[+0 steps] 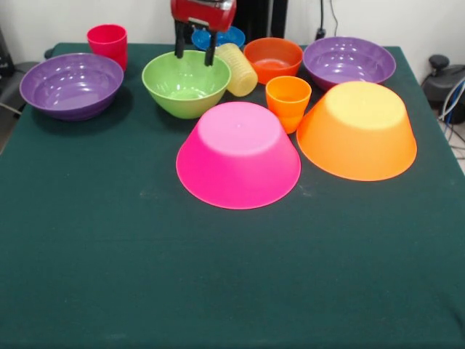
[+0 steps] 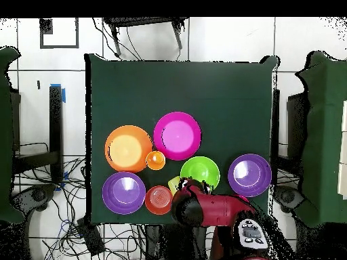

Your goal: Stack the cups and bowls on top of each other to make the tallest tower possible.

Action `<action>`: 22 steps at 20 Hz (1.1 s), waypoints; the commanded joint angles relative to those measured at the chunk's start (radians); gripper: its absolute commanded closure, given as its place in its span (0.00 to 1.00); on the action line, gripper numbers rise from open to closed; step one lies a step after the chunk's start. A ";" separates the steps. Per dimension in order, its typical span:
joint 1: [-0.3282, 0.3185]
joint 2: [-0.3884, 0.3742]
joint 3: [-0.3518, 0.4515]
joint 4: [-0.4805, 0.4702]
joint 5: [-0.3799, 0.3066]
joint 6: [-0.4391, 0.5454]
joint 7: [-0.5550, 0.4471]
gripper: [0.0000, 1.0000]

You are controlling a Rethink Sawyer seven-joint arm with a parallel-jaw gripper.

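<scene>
My gripper [image 1: 195, 49] is open and empty, hanging over the far rim of the upright green bowl [image 1: 186, 83]. A small blue bowl [image 1: 221, 36] sits just behind it. The ribbed pale yellow cup [image 1: 237, 69] lies tilted against the green bowl's right side. The orange-red bowl [image 1: 272, 58] and two purple bowls [image 1: 71, 83] [image 1: 349, 62] stand upright. The red cup [image 1: 107, 42] stands at the far left. The orange cup [image 1: 288, 102] stands between the upside-down pink bowl [image 1: 238, 154] and the upside-down large orange bowl [image 1: 357, 131].
All bowls and cups sit on the far half of the dark green tablecloth [image 1: 218, 276]. In the overhead view the red arm [image 2: 207, 210] covers the gripper, the blue bowl and the red cup. Cables lie on the floor around the table.
</scene>
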 commanded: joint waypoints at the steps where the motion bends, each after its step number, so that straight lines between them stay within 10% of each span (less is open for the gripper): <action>1: 0.010 0.025 0.117 -0.025 0.064 0.053 0.123 0.00; 22: 0.047 0.086 0.152 -0.003 0.141 -0.074 0.178 0.00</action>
